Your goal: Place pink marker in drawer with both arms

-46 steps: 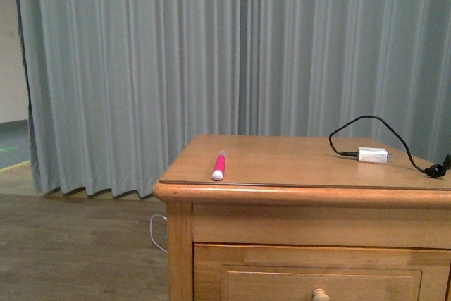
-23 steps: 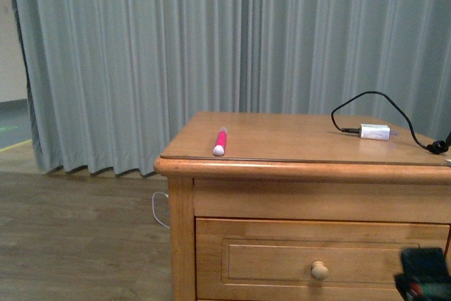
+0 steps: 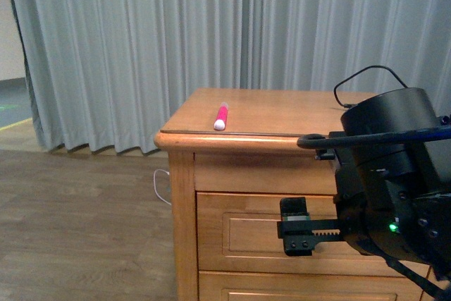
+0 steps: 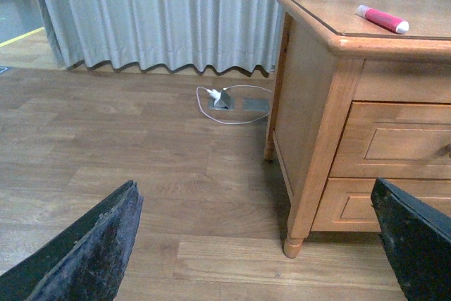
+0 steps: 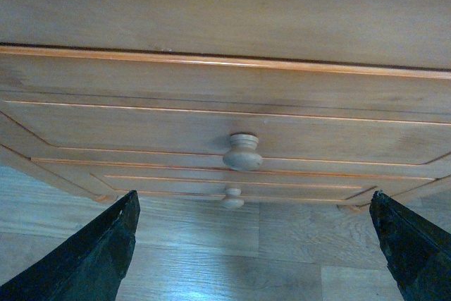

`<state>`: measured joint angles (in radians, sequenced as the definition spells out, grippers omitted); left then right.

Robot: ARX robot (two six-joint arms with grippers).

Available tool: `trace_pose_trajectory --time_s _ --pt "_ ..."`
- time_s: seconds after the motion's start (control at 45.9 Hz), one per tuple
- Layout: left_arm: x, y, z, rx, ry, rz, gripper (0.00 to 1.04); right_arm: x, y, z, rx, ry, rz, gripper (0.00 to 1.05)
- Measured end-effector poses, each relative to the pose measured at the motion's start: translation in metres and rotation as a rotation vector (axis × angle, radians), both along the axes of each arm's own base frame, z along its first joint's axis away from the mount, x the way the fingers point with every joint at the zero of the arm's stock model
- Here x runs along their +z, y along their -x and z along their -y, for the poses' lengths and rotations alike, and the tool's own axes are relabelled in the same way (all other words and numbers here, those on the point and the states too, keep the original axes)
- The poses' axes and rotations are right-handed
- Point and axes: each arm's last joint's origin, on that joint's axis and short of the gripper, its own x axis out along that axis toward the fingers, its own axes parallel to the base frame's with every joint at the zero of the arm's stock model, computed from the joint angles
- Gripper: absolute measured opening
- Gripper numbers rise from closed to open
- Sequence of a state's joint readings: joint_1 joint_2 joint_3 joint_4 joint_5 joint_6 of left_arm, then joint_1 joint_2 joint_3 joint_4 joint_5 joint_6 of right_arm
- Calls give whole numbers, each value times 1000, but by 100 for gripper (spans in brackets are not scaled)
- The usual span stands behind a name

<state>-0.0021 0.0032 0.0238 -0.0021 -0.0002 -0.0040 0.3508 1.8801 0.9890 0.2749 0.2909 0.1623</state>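
Note:
The pink marker (image 3: 221,116) (image 4: 381,19) lies with its white cap toward the front edge, near the left end of the wooden cabinet's top (image 3: 268,114). The top drawer (image 3: 243,225) (image 5: 141,128) is closed. Its round knob (image 5: 242,151) shows in the right wrist view and partly at the right edge of the left wrist view. My right gripper (image 3: 296,227) (image 5: 254,252) is open, held in front of the drawer face with the knob between its spread fingers and a gap to it. My left gripper (image 4: 257,259) is open and empty over the floor, left of the cabinet and well below the marker.
A black cable (image 3: 366,75) loops on the cabinet top behind my right arm (image 3: 394,174). The lower drawer (image 4: 352,206) has its own knob (image 5: 232,197). A floor socket with a white cord (image 4: 224,98) sits by the grey curtain (image 3: 141,47).
My right arm has come up from the lower right and now fills the front of the cabinet, hiding the knob and the white charger. The cabinet sits higher in the view.

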Motion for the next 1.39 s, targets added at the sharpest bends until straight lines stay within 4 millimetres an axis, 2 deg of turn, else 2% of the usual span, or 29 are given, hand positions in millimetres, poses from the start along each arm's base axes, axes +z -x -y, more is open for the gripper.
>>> trace_pose_trajectory --time_s 0.261,0.457,0.849,1.088,1.393 --pt "0 0 0 0 0 0 99 -37 -19 -7 6 13 39 96" --pt "0 0 0 0 0 0 99 -49 -28 -5 13 28 24 96" --pt "0 0 0 0 0 0 99 -51 -45 -10 21 28 30 96" --pt "0 0 0 0 0 0 99 -62 -50 -2 -4 36 10 96" --pt "0 0 0 0 0 0 99 -64 -53 2 -12 33 5 96"
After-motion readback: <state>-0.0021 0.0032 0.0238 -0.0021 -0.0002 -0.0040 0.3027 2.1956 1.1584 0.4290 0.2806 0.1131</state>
